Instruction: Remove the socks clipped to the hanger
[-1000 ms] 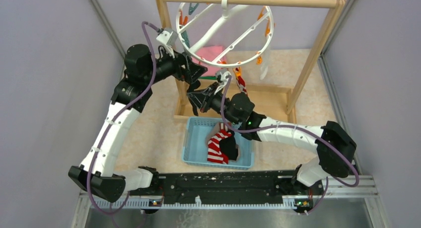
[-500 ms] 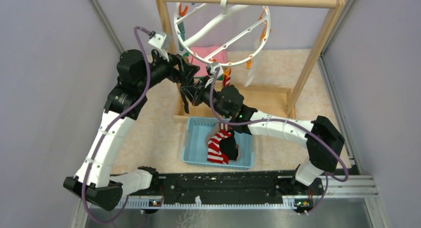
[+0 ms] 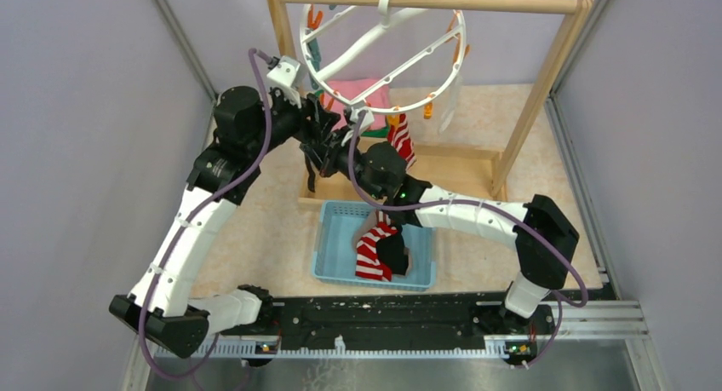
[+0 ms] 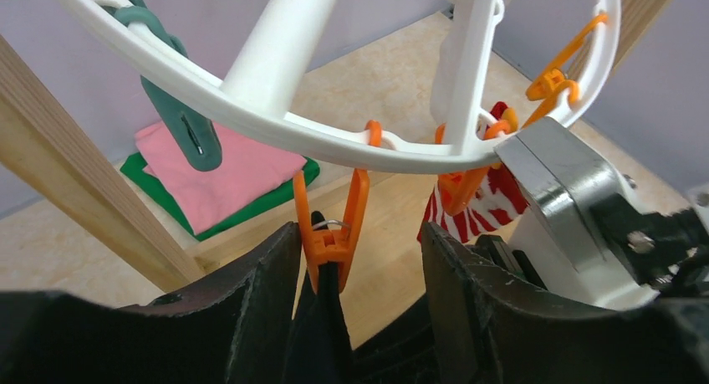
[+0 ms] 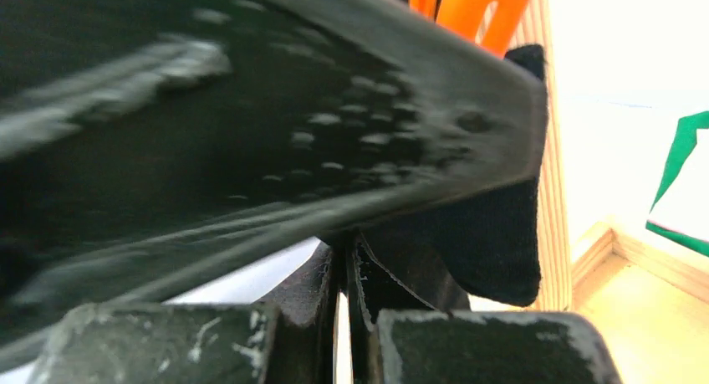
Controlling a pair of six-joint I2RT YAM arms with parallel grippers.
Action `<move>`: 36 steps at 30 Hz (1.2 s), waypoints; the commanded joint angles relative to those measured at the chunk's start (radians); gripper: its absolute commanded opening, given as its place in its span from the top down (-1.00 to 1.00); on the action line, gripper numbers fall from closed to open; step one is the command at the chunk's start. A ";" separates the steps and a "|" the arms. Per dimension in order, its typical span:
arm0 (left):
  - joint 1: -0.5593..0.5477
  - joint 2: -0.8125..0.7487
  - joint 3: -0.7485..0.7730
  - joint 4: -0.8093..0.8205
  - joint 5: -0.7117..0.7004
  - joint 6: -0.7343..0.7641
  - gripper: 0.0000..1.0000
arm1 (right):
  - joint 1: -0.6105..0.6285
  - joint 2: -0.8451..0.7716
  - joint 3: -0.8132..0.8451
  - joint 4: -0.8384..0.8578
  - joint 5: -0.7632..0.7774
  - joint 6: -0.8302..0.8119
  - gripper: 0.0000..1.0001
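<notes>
Black sock: soft, light, limp, low centre of left wrist view, pinched in orange clip under hanger rim. Left gripper wide, astride clip. Right gripper nearly closed, hold unclear. Probably best grasped just below clip.

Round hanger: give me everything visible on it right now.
The hanger is a white plastic ring with curved crossbars and a centre hook over the wooden rail, hanging tilted. Orange and teal clips dangle from its rim. One orange clip grips a black sock between the left gripper's open fingers; another holds a red-and-white striped sock.
</notes>
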 commanded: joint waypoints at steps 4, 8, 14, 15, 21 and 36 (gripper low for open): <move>-0.027 0.032 0.054 0.013 -0.100 0.042 -0.02 | 0.032 0.017 0.051 0.013 0.006 0.009 1.00; -0.027 0.035 0.059 0.026 -0.100 0.040 -0.04 | 0.034 0.016 0.040 0.026 0.001 0.018 1.00; -0.027 0.038 0.072 0.049 -0.087 0.033 -0.02 | 0.034 0.019 0.035 0.031 -0.003 0.026 1.00; -0.027 0.038 0.072 0.049 -0.088 0.032 0.01 | 0.035 0.019 0.033 0.033 -0.003 0.026 1.00; -0.027 0.040 0.063 0.048 -0.120 0.045 0.47 | 0.034 0.018 0.028 0.041 -0.001 0.029 1.00; -0.027 0.038 0.080 0.059 -0.101 0.050 1.00 | 0.034 -0.136 -0.179 0.001 -0.020 0.001 1.00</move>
